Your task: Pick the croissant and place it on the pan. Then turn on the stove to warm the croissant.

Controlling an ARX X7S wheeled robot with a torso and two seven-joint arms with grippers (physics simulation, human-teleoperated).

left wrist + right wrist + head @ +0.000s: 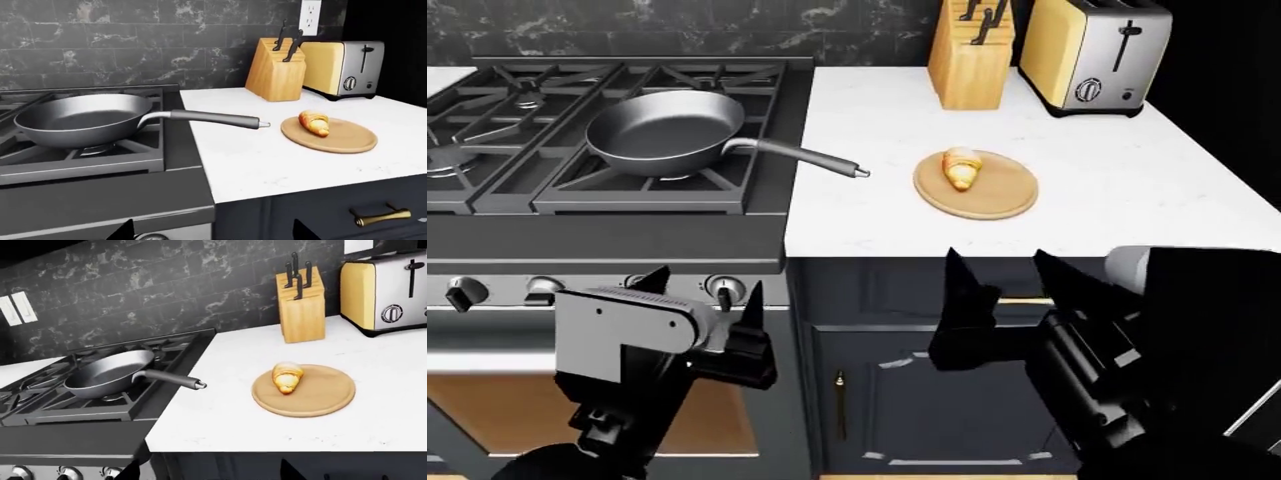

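Nothing picked yet. Croissant (pixel 962 167) lies on the round wooden board (pixel 994 195), on its left part, on the white tabletop (pixel 1121 200) right of the stove (pixel 601 215). Its long axis runs roughly away from the robot, slightly slanted. Pan (pixel 665 130) is empty, sits on the right front burner grate, handle pointing right over the tabletop edge toward the board; handle tip near the board but not touching.

Both arms hang in front of the cabinet and oven, above tabletop level. Right claw (pixel 1014 290) is open, fingers spread, nothing between them; it sits almost straight in front of the croissant, so the croissant lies ahead and down from it. Left claw (pixel 701 300) is also open and empty, parked in front of the stove knobs (pixel 723 289), well left of the croissant.

Judgement: right arm is nearer, should reach forward, lower, close across the croissant's short width. Left arm suits the knob later.

Knife block (pixel 972 55) and toaster (pixel 1090 55) stand behind, clear of the path.
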